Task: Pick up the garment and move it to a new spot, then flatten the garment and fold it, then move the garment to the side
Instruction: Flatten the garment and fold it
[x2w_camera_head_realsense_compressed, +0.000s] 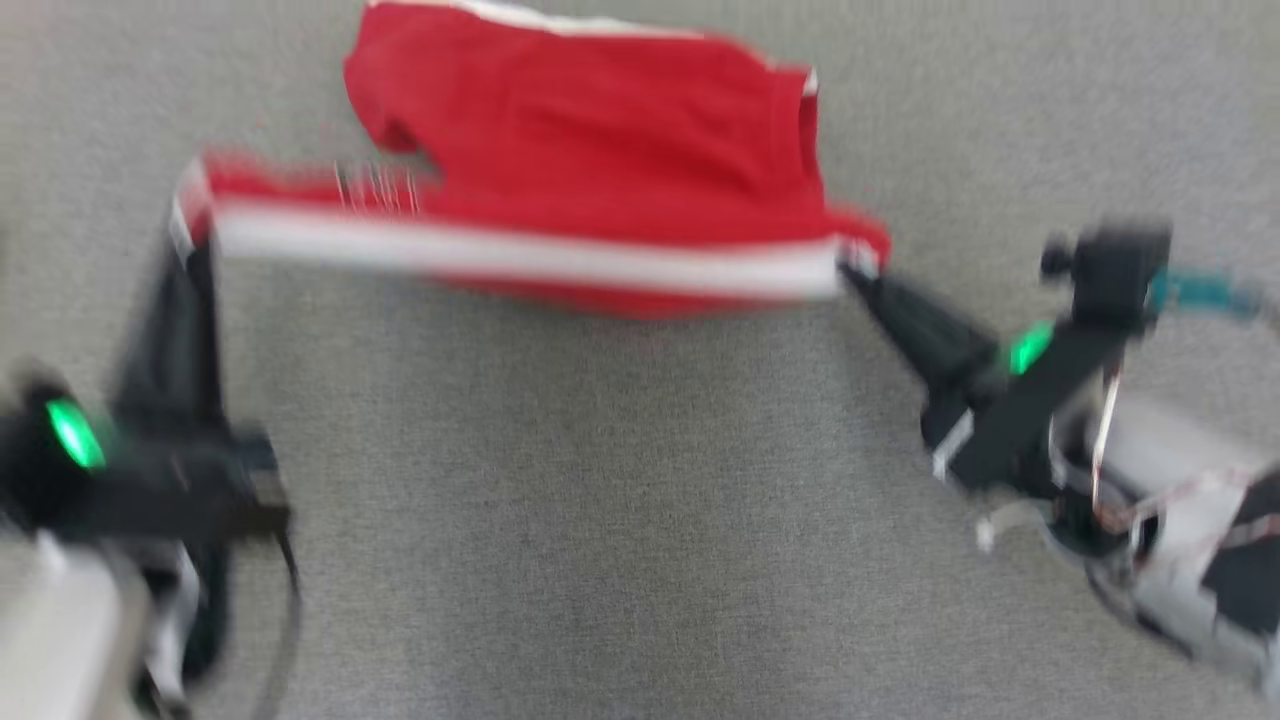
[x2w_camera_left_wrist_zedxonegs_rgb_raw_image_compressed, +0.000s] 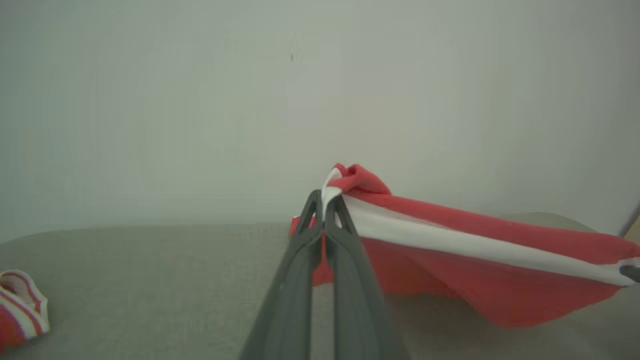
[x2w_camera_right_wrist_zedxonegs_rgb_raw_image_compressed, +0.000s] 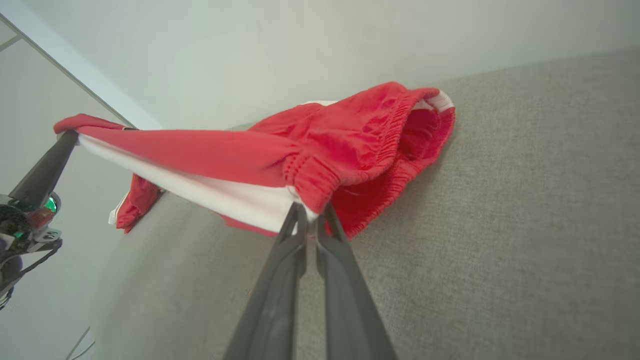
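Observation:
The garment (x2w_camera_head_realsense_compressed: 600, 130) is a pair of red shorts with a white side stripe and an elastic waistband. Its near edge is lifted and stretched taut between my two grippers, while the far part rests on the grey fabric surface (x2w_camera_head_realsense_compressed: 600, 500). At the left end of the stripe, my left gripper (x2w_camera_head_realsense_compressed: 190, 240) is shut on the garment (x2w_camera_left_wrist_zedxonegs_rgb_raw_image_compressed: 475, 235), with the cloth bunched at its tips (x2w_camera_left_wrist_zedxonegs_rgb_raw_image_compressed: 325, 197). My right gripper (x2w_camera_head_realsense_compressed: 850, 270) is shut on the waistband end (x2w_camera_right_wrist_zedxonegs_rgb_raw_image_compressed: 310, 210) of the garment (x2w_camera_right_wrist_zedxonegs_rgb_raw_image_compressed: 350, 135). The right wrist view also shows the left gripper (x2w_camera_right_wrist_zedxonegs_rgb_raw_image_compressed: 67, 137) at the far end. The head view is blurred.
A small red-and-white striped cloth (x2w_camera_left_wrist_zedxonegs_rgb_raw_image_compressed: 20, 310) lies on the grey surface at the lower left of the left wrist view. A pale wall (x2w_camera_left_wrist_zedxonegs_rgb_raw_image_compressed: 300, 100) rises behind the surface.

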